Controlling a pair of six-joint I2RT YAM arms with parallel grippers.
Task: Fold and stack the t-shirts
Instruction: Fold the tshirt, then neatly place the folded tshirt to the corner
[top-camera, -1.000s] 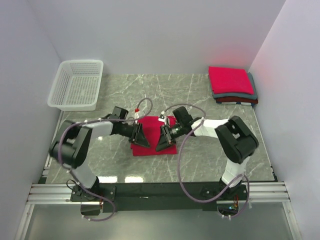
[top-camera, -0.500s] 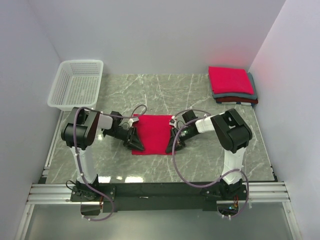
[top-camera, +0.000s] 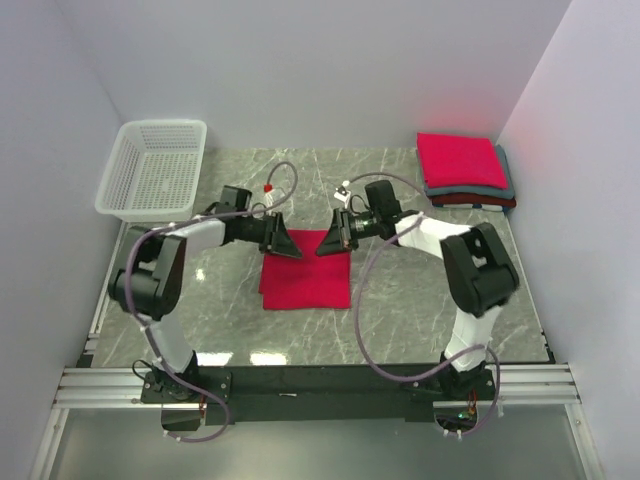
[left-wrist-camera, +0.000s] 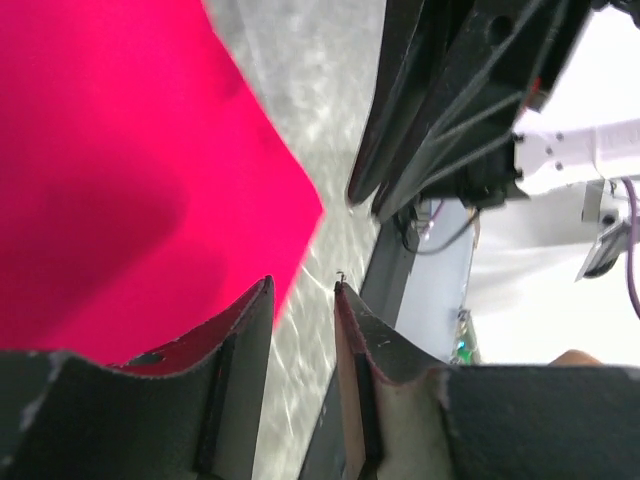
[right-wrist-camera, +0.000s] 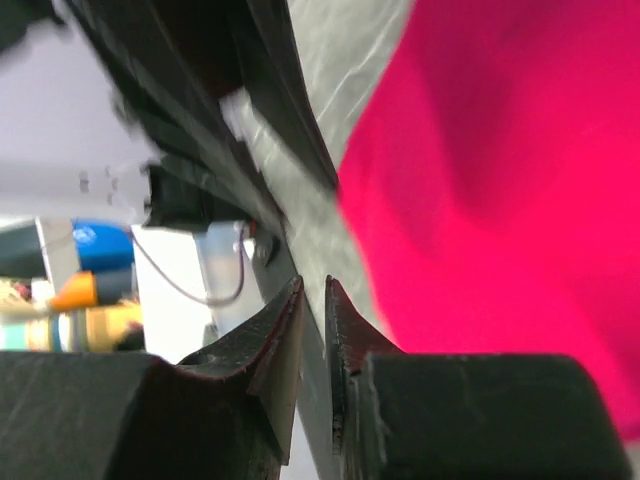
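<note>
- Marble table (top-camera: 420, 320): one folded crimson t-shirt (top-camera: 305, 278) lies at centre; the stack of folded t-shirts (top-camera: 465, 165) sits in the far right corner.
- Left gripper (left-wrist-camera: 303, 283), right gripper (right-wrist-camera: 313, 282): both at the shirt's far edge, jaws narrowly parted, gripping nothing.
- Advice: pinch both far corners evenly and lift level.

Table (top-camera: 400, 310): grey-green marble top, white veins, glossy, beneath the left claw (top-camera: 287, 245). Walls (top-camera: 320, 70): plain pale white, beyond the claw and on either side.
</note>
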